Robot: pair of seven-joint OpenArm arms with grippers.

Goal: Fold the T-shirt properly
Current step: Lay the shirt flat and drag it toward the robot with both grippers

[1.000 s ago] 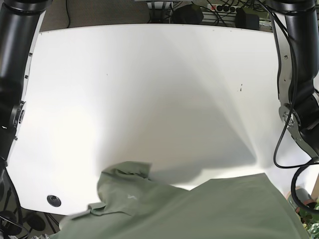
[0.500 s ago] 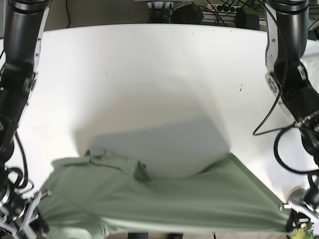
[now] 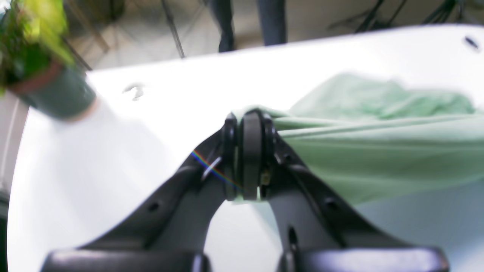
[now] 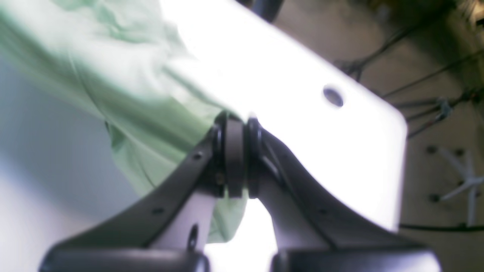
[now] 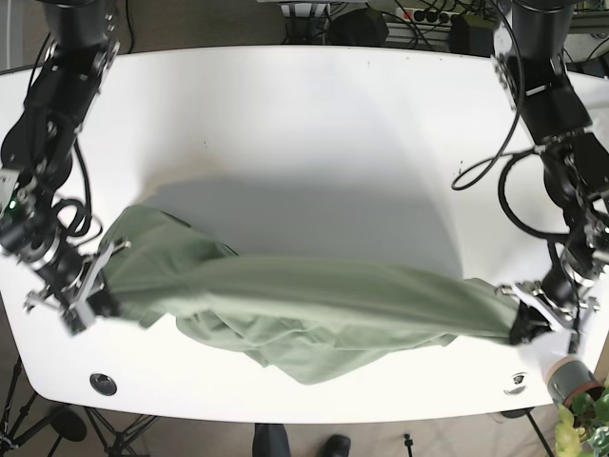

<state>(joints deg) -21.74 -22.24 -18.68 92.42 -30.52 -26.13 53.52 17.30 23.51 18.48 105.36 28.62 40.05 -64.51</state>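
The green T-shirt [image 5: 295, 309] hangs stretched between my two grippers above the white table [image 5: 304, 143], sagging in loose folds toward the front. On the base view's right, my left gripper [image 5: 525, 324] is shut on one end of the shirt; its wrist view shows the fingers [image 3: 247, 155] pinched on the cloth [image 3: 378, 143]. At the base view's left, my right gripper [image 5: 95, 295] is shut on the other end, with the fabric [image 4: 132, 94] bunched at its closed fingers [image 4: 234, 158].
A small potted plant [image 5: 576, 386] stands at the table's front right corner, close to my left gripper. A dark round hole [image 5: 102, 384] sits near the front left corner. Cables and a power strip [image 5: 428, 14] lie behind the far edge.
Both grippers have carried the shirt away from the camera and out over the table, spreading it wider. The shirt's shadow has shifted toward the table's middle.
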